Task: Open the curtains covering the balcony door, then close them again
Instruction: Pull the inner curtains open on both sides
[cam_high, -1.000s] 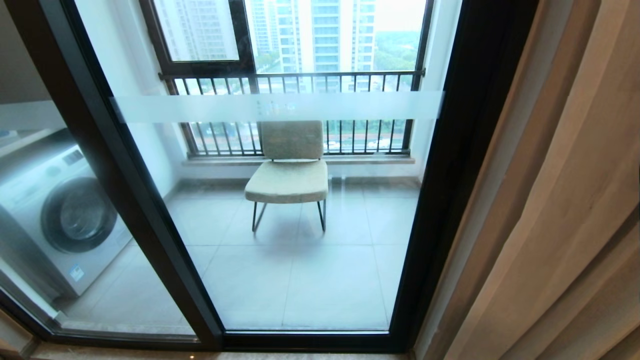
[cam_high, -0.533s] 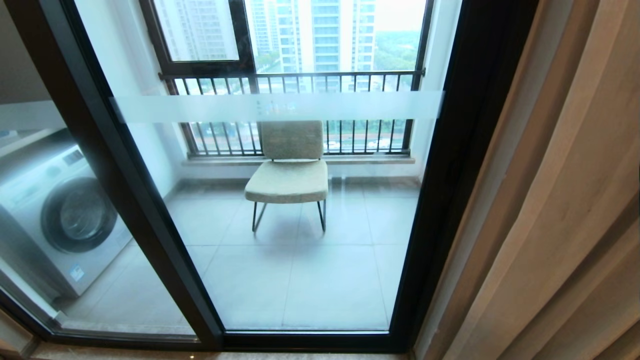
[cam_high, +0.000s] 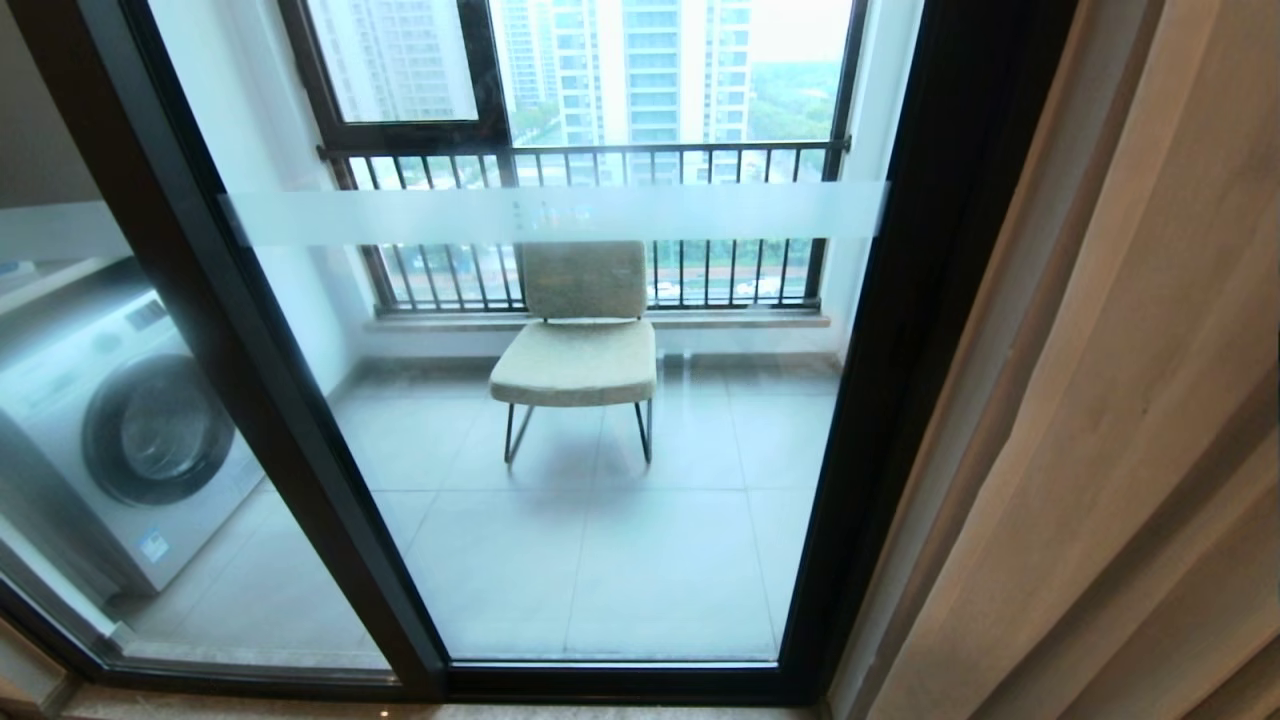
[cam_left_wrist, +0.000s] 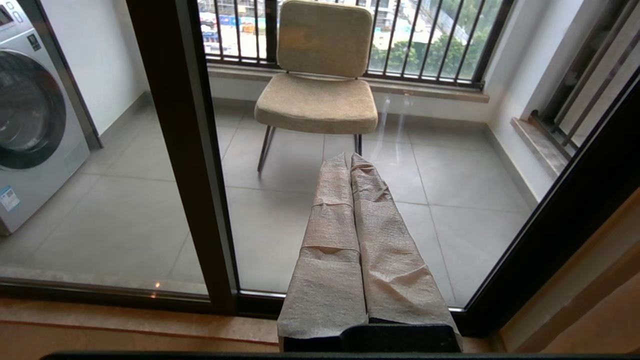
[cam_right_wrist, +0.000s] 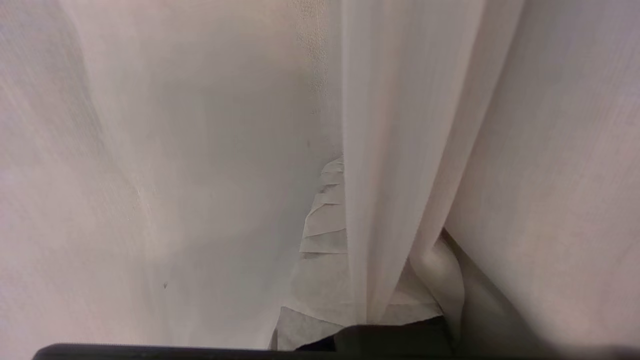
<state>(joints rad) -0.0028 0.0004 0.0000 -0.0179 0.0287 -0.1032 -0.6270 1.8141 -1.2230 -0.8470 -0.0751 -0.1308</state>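
Note:
The balcony door (cam_high: 900, 350) stands uncovered, its glass crossed by a frosted white strip (cam_high: 560, 215). The curtains (cam_high: 1120, 400) hang bunched in beige pleats along the right side of the head view. Neither arm shows in that view. In the right wrist view, thin white sheers of the curtains (cam_right_wrist: 150, 150) fill the picture. My right gripper (cam_right_wrist: 352, 165) is shut with a fold of sheer running down between its tape-wrapped fingers (cam_right_wrist: 325, 225); one finger is hidden under cloth. My left gripper (cam_left_wrist: 350, 159) is parked low, shut and empty, pointing at the door glass (cam_left_wrist: 280, 225).
Behind the glass, a beige chair (cam_high: 580, 340) stands on the tiled balcony floor before a black railing (cam_high: 600, 150). A washing machine (cam_high: 130, 420) sits at the left. A dark middle door post (cam_left_wrist: 185, 150) and a stone sill (cam_left_wrist: 100, 325) are close to the left gripper.
The beige pleats at the right edge of the head view have shifted slightly. The door, the chair and the rest of the view hold still.

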